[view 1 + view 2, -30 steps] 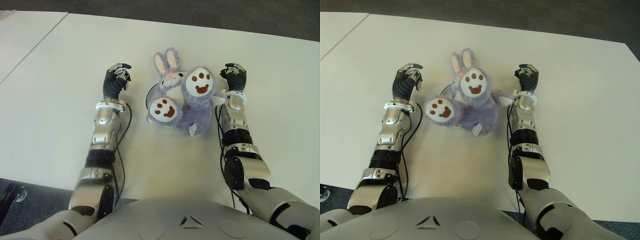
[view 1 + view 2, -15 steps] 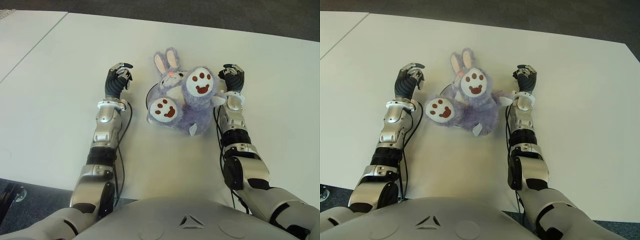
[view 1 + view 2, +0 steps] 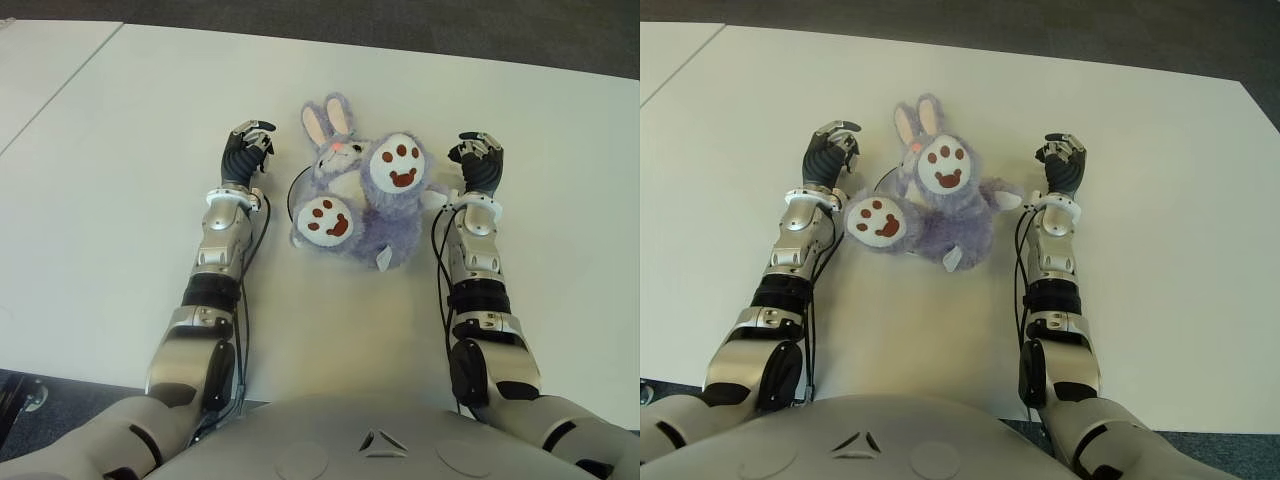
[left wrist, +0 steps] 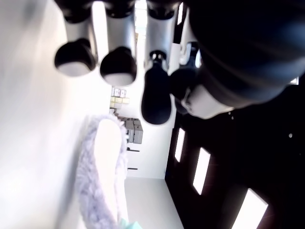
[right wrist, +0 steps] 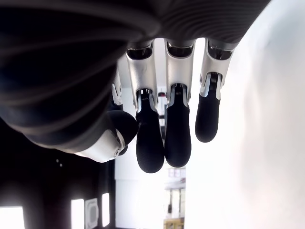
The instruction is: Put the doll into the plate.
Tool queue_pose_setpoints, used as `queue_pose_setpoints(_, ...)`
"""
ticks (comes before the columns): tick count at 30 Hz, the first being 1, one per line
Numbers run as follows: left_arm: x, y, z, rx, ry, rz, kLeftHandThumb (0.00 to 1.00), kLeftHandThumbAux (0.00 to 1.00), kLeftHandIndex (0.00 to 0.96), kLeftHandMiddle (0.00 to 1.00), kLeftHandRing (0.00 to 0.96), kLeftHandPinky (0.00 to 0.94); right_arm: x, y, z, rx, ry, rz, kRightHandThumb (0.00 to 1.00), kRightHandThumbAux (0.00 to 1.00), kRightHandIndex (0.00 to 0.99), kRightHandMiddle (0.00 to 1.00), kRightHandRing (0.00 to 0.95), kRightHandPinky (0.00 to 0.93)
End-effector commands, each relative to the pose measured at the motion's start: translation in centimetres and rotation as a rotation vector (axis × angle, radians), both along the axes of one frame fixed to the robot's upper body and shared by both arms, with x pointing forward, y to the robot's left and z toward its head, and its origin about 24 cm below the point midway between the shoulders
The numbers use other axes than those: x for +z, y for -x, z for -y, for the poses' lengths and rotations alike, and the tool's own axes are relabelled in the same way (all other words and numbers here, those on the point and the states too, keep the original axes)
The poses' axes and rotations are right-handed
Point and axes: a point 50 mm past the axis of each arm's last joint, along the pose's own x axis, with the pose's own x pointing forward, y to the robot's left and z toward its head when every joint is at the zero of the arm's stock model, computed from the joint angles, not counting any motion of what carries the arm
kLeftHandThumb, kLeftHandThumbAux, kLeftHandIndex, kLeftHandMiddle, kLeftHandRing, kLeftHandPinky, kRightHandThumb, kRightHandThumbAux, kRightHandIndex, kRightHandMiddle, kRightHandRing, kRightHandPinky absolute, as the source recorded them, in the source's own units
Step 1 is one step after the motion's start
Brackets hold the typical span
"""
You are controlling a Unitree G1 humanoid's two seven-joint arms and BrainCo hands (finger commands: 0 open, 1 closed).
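Lying on its back in the middle of the broad white table [image 3: 120,150], the fluffy lilac plush rabbit doll [image 3: 365,205] is showing its two white foot soles with brown paw prints, its pink-lined ears pointing toward the table's far edge. A thin dark curved rim [image 3: 293,193] is peeking out from under the doll's left side; whether that is the plate cannot be told. The robot's left hand [image 3: 245,155] is hovering just beside the doll on its left, its dark fingers [image 4: 155,90] hanging relaxed and holding nothing. The right hand [image 3: 477,164] is standing just beside the doll's outstretched arm on the right, its fingers [image 5: 150,138] likewise loosely curled around nothing. Bare tabletop is stretching wide on both outer sides of the arms, while the far edge, meeting dark floor [image 3: 400,20], is lying well beyond the ears.
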Motion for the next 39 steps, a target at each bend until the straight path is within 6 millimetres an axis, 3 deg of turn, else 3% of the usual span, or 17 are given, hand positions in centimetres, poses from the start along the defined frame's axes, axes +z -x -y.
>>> queue_pose_setpoints(1, 0.1, -0.7, -0.1, -0.016, -0.010, -0.014, 0.709, 0.706, 0.443, 0.858, 0.866, 0.851, -0.3, 0.3, -0.2, 0.005, -0.012, -0.031, 0.717, 0.715, 0.441, 0.773, 0.778, 0.703)
queue_pose_setpoints(19, 1.3, -2.1, -0.1, -0.046, -0.056, -0.047, 0.708, 0.706, 0.443, 0.849, 0.859, 0.847, 0.4, 0.2, -0.7, -0.013, -0.016, -0.029, 0.718, 0.715, 0.441, 0.768, 0.780, 0.710)
queue_pose_setpoints(39, 1.2, -2.1, 0.0, -0.039, -0.062, -0.048, 0.708, 0.706, 0.443, 0.841, 0.855, 0.846, 0.0, 0.9, -0.7, 0.003, -0.019, -0.035, 0.717, 0.715, 0.442, 0.776, 0.782, 0.707)
